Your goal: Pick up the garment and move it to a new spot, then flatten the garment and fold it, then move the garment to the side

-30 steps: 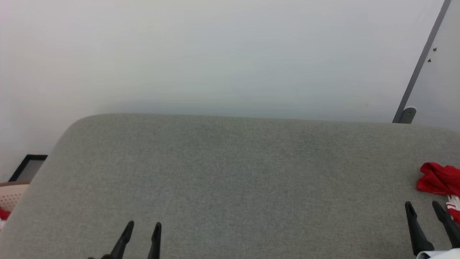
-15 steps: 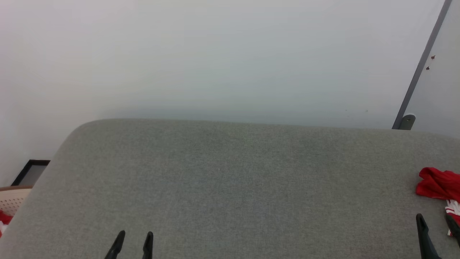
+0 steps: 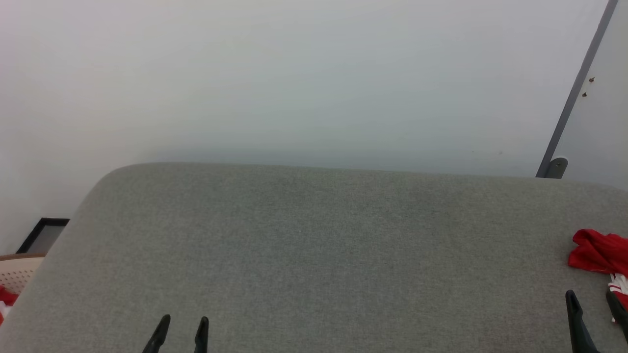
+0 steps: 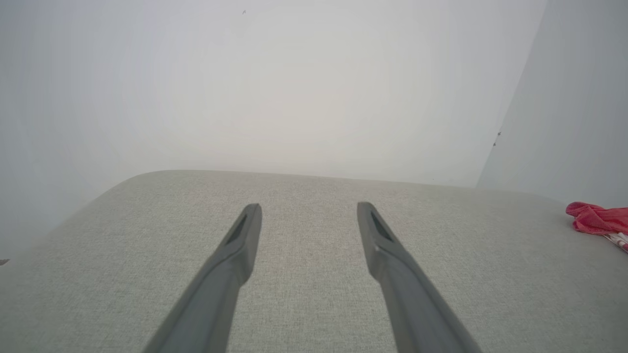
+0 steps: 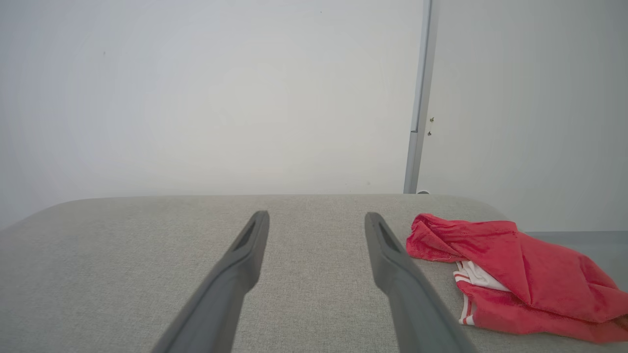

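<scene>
The red garment (image 5: 510,274) lies crumpled at the right end of the grey padded surface (image 3: 314,245), with white striped trim showing at its near side. It also appears at the right edge in the head view, garment (image 3: 601,252), and far right in the left wrist view, garment (image 4: 596,219). My right gripper (image 3: 591,296) is open, its fingers just short and left of the cloth, holding nothing; right gripper (image 5: 316,218). My left gripper (image 3: 182,319) is open and empty over the bare fabric at lower left; left gripper (image 4: 306,208).
A pale wall rises behind the surface, with a grey vertical post (image 3: 574,93) at the right. Beyond the left edge sit a pale perforated basket (image 3: 14,274) with red cloth inside and a dark frame (image 3: 41,234). The surface's far edge is rounded.
The head view shifted between one second ago and half a second ago, so both grippers show lower in it. Since then almost nothing has moved. The garment lies as before.
</scene>
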Available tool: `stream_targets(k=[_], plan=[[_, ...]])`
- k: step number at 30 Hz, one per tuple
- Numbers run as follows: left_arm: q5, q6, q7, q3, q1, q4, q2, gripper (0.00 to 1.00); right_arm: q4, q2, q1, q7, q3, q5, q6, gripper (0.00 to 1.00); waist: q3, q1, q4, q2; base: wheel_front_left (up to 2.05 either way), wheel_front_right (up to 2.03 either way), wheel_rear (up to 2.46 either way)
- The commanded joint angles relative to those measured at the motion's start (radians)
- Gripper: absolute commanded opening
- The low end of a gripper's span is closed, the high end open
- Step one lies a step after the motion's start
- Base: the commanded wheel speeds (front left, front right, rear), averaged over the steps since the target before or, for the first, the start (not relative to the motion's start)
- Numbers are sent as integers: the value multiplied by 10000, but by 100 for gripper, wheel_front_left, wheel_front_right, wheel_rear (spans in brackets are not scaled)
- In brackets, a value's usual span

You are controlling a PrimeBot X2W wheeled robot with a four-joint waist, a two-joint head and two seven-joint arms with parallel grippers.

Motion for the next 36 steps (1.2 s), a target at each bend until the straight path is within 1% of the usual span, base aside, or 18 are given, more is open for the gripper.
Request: stream_targets(k=[1,9,10,14,26,36], plan=[[22,-22,8,16,15,30,19,100,-48,28,65,41,-6,-70,-17,100,-2,0,1,0,0,0,0],[143,-22,8,95,11,-99,-25,100,-94,116,-70,70,71,-91,-17,100,-7,0,-39,0,0,0,0],[33,0,0,53,3,-50,-26,0,-14,84,6,76,47,-6,2,0,-8,0,-37,0,0,0,0],[-184,4,40,4,77,287,-144,0,371,263,16,132,60,155,2,0,2,0,-41,0,0,0,0],[-2378,4,600,207,-530,606,-293,0,755,487,-529,473,61,2221,0,0,166,0,-113,0,0,0,0],[-3966,-4,1011,361,-982,862,-409,0,1033,652,-916,701,79,3728,-1,0,300,0,-171,0,0,0,0]])
